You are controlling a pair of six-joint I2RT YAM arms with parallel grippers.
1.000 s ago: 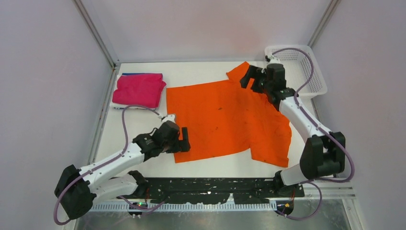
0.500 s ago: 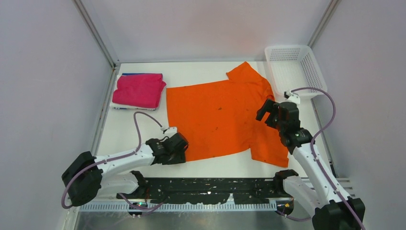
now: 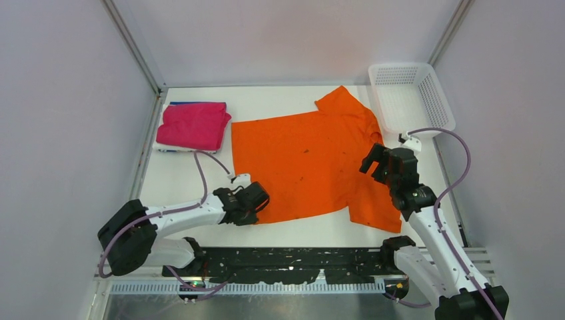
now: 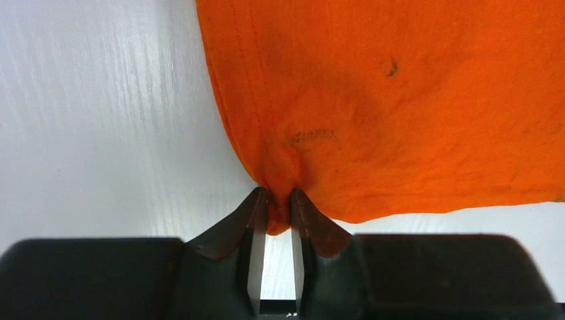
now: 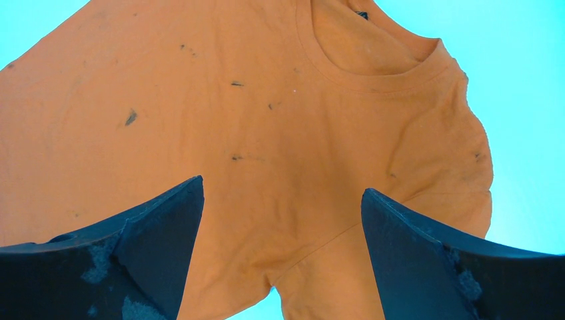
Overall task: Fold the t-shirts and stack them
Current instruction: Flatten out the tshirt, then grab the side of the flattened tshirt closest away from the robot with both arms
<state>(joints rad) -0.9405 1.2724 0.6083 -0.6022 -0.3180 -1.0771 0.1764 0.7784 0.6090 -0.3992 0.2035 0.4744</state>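
The orange shirt (image 3: 306, 160) lies spread flat across the middle of the table (image 3: 193, 180), its collar toward the right, not far from the white basket (image 3: 440, 100) in the upper right corner. The left gripper (image 4: 274, 213) sits low at the shirt's lower left corner, jaws narrowed onto a small bunched fold of the hem, the cloth pinched between them. The right gripper (image 3: 374, 159) hangs above the shirt's right side near the collar, jaws spread wide with nothing in them. In the upper left a folded pink shirt (image 3: 193, 125) rests on a blue one (image 3: 190, 103), of which only a sliver shows
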